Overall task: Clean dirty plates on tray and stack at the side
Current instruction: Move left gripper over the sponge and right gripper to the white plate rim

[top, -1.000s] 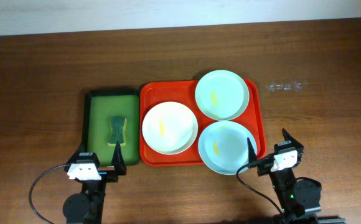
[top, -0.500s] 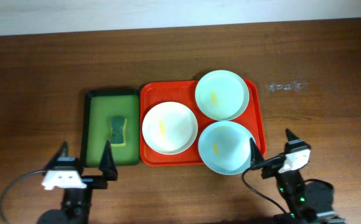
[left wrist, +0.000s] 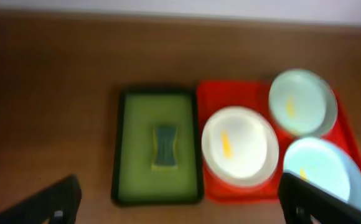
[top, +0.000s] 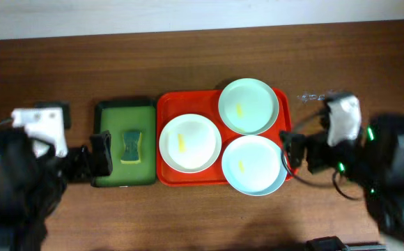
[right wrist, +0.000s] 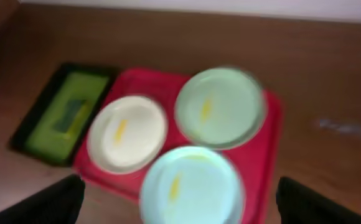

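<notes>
The red tray holds three plates: a white plate at the left, a mint plate at the back right and a mint plate at the front right. Each has a small yellow smear at its centre. My left gripper is open and empty, raised over the front left of the green tray. My right gripper is open and empty, raised just right of the red tray's edge. The left wrist view shows the white plate beyond open fingers. The right wrist view shows the front mint plate between open fingers.
A dark green tray with a green-yellow sponge lies left of the red tray, touching it. A small clear mark or object sits on the wood at the right. Bare wooden table lies behind and at both sides.
Both arms have lifted from the table's front edge and moved back. The left gripper now hangs by the green tray, the right by the red tray's right edge. The plates have not moved.
</notes>
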